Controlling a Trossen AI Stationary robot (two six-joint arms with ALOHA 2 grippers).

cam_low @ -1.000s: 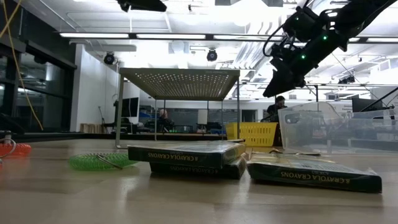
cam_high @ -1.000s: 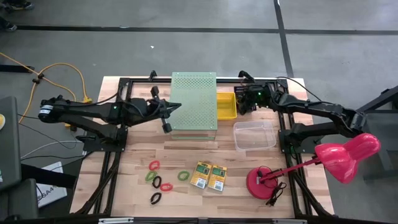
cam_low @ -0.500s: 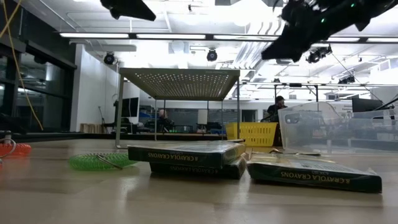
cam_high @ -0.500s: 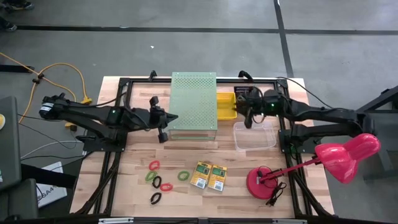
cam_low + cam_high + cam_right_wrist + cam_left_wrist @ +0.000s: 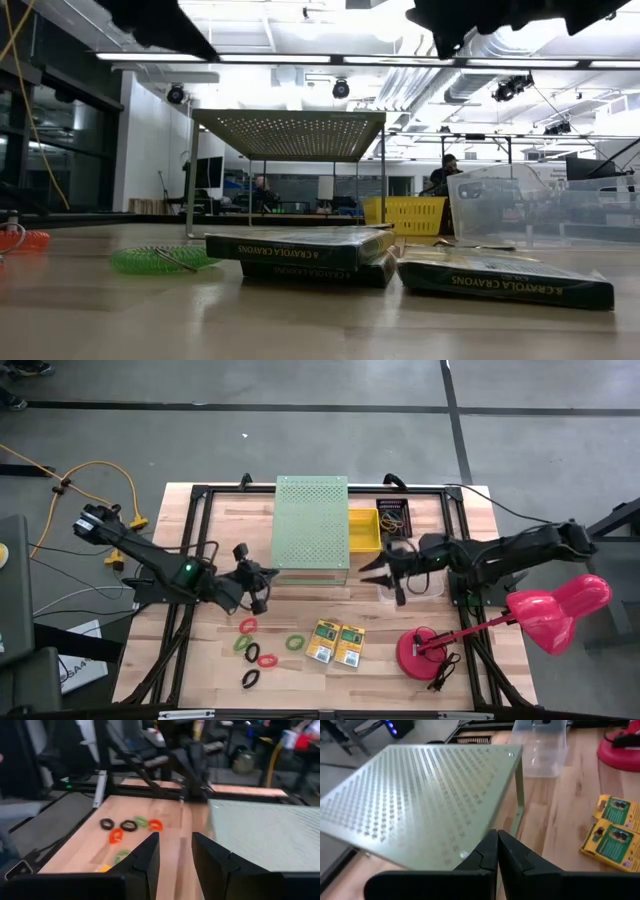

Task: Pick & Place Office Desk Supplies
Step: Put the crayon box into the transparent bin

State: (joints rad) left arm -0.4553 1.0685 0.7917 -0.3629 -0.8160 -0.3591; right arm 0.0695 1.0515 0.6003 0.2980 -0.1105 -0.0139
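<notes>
We look down on a pale wooden worktop [image 5: 210, 670] framed by dark rails, standing on a grey floor with a yellow cable trailing off to one side.

Most of the supplies lie along the near edge, and none of them looks touched. The elastic bands [image 5: 255, 651] sit in a loose cluster: a red one, a green one, another red, two black ones, and a second green one [image 5: 295, 643] a little apart, near the boxes. The two crayon boxes [image 5: 335, 644] lie flat, side by side and touching, just beside that green band. From table height one box seems to rest partly on the other, though we cannot be sure.

Farther back stand the green perforated shelf [image 5: 312, 523], a yellow bin [image 5: 363, 530] beside it, and a clear tub [image 5: 410, 578]. The pink lamp [image 5: 545, 610] occupies the right corner.

The left claw [image 5: 256, 578] hovers above the worktop by the shelf's front corner, near the bands but clear of them; its wrist view shows the fingers pressed together and holding nothing. The right claw [image 5: 388, 573] hangs over the left edge of the clear tub with its fingers apart and empty.

We judge the task barely begun: most items remain to be picked up, and both containers look empty as far as we can tell.
</notes>
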